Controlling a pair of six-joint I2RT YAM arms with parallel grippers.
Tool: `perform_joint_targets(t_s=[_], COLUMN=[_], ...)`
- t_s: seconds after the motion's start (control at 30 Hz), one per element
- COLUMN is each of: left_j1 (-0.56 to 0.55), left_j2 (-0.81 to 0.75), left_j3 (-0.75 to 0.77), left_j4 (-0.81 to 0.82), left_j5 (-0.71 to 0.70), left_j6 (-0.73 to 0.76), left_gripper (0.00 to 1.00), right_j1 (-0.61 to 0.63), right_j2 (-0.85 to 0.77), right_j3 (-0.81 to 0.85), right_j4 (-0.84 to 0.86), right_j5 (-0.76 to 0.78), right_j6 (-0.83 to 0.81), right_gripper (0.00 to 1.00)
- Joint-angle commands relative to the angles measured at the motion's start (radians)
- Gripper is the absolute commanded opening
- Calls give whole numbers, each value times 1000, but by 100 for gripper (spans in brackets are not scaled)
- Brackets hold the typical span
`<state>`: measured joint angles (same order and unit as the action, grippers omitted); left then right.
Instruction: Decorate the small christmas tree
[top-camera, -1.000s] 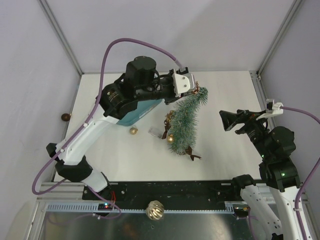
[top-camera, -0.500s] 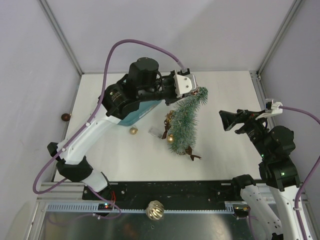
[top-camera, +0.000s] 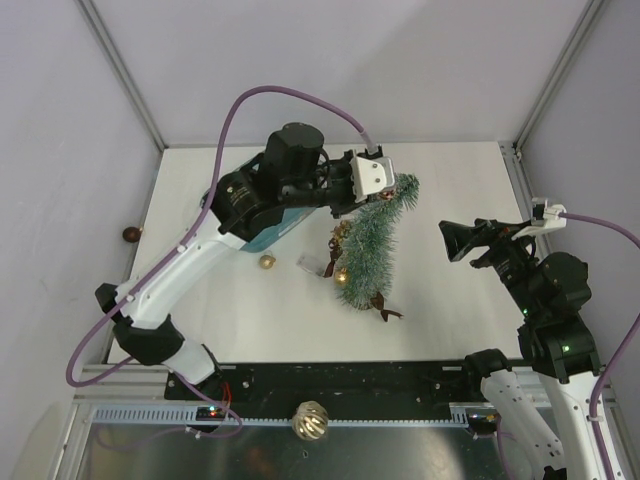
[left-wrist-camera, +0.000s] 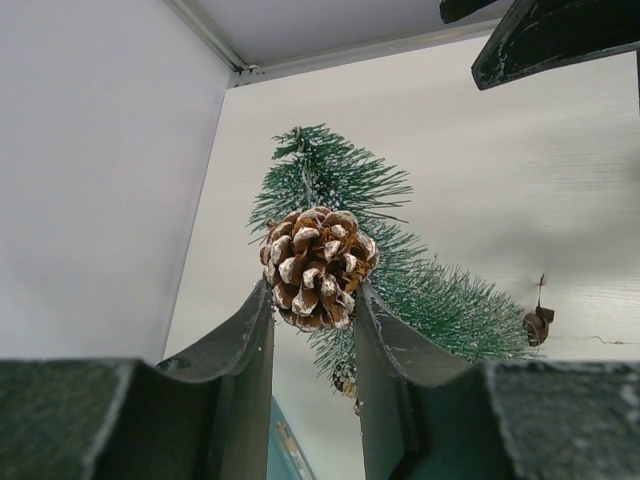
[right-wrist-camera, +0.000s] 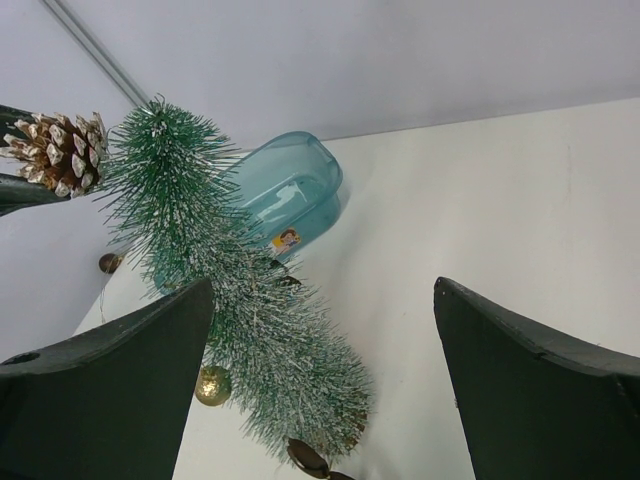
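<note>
The left hand (left-wrist-camera: 313, 290) is reaching over, partly closed, pinching a pine cone (left-wrist-camera: 318, 262) at the tip of the small christmas tree (top-camera: 368, 248), which is leaning mid-bench (top-camera: 455, 305). The right hand (top-camera: 450, 242) is hovering nearby, gaping and empty.

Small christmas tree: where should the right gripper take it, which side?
Probably the lower half of the small christmas tree, from its right flank. The left gripper holds a pine cone at the tip, a gold bauble sits by the left flank, and the open right gripper faces the right flank.
</note>
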<state>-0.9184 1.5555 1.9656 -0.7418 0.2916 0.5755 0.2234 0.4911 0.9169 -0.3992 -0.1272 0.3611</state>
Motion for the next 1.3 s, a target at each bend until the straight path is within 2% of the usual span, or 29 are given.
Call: perform_joint_targets(t_s=[0.0, 0.1, 0.23, 0.87, 0.93, 1.07, 1.1, 1.13, 1.27], left_j1=[-6, -5, -5, -4, -4, 1, 3, 6, 25], left_j2=[-51, -61, -75, -131, -131, -134, -137, -142, -163], left_j3=[-17, -32, -55, -135, -127, -99, -95, -92, -84], left_j4=[19, 21, 21, 44, 45, 46, 46, 46, 47], left_j5=[-3, -16, -35, -56, -62, -76, -80, -85, -92], left_j6=[-22, -29, -36, -60, -64, -80, -84, -89, -122], left_gripper=[34, 48, 52, 55, 60, 79, 89, 94, 99], right_j1=[5, 5, 5, 6, 7, 7, 7, 6, 7], right_j2=[-11, -10, -8, -17, -18, -19, -18, -17, -10], right_j3=[13, 13, 14, 14, 14, 14, 13, 14, 13], right_j4=[11, 13, 16, 17, 16, 16, 15, 15, 12], right_j5=[14, 12, 10, 6, 6, 7, 7, 8, 15], right_j6=[-12, -10, -5, 8, 7, 5, 5, 4, 2], right_gripper=[96, 96, 96, 96, 96, 96, 96, 96, 97])
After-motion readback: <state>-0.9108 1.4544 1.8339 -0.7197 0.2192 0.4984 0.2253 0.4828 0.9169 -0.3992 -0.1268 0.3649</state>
